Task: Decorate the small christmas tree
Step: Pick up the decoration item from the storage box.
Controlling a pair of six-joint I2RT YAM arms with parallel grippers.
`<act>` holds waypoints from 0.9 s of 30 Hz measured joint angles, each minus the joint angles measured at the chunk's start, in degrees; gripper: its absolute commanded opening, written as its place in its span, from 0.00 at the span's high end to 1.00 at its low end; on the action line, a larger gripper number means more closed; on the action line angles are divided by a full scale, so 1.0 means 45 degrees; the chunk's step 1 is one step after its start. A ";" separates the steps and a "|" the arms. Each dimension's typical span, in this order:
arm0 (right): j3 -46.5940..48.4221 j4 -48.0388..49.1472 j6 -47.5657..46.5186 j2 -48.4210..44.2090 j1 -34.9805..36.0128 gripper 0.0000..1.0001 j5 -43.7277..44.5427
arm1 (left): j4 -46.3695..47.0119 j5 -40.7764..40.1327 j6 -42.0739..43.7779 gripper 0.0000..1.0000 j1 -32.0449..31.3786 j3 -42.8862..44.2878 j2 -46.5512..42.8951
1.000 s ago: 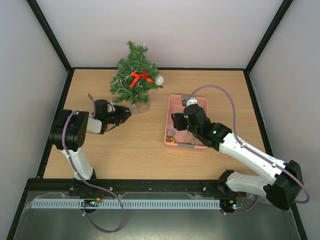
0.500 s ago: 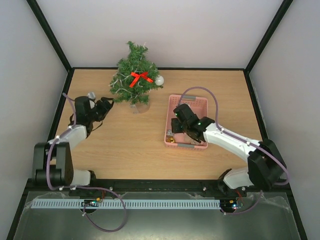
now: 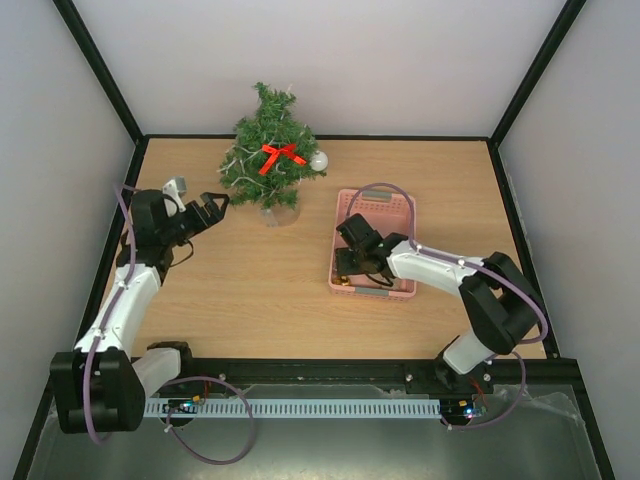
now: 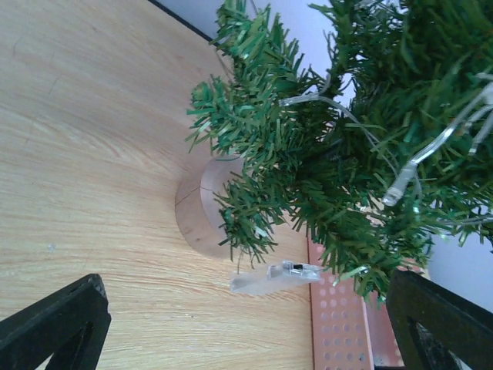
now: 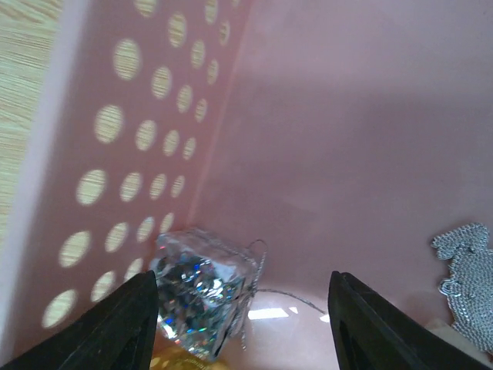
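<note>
Green-bristled, the small christmas tree (image 3: 270, 160) stands upright at the far side of the tabletop (image 3: 250, 290), with a red bow (image 3: 281, 155) and silver bauble (image 3: 318, 160) already fitted. The left hand (image 3: 212, 208), just left of the tree, has backed off its base and spread wide, empty. Right of the tree, the right hand (image 3: 345, 262) has dropped into the pink basket (image 3: 400, 205), fingers apart over a faceted silver ornament (image 5: 202, 291), probably the next piece.

left hand (image 3: 210, 210) opened and withdrawn, right hand (image 3: 345, 263) shifted
</note>
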 measured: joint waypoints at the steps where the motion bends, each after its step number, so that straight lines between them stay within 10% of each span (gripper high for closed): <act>1: 0.0000 -0.0010 -0.0015 0.0141 -0.0019 0.42 0.0039 | -0.0189 0.0019 0.0219 0.00 0.0000 0.0121 -0.0068; 27: 0.0010 -0.0087 0.0087 -0.0058 -0.1001 0.38 0.0515 | -0.2079 -0.0593 0.2278 0.01 0.0000 0.0826 -0.0141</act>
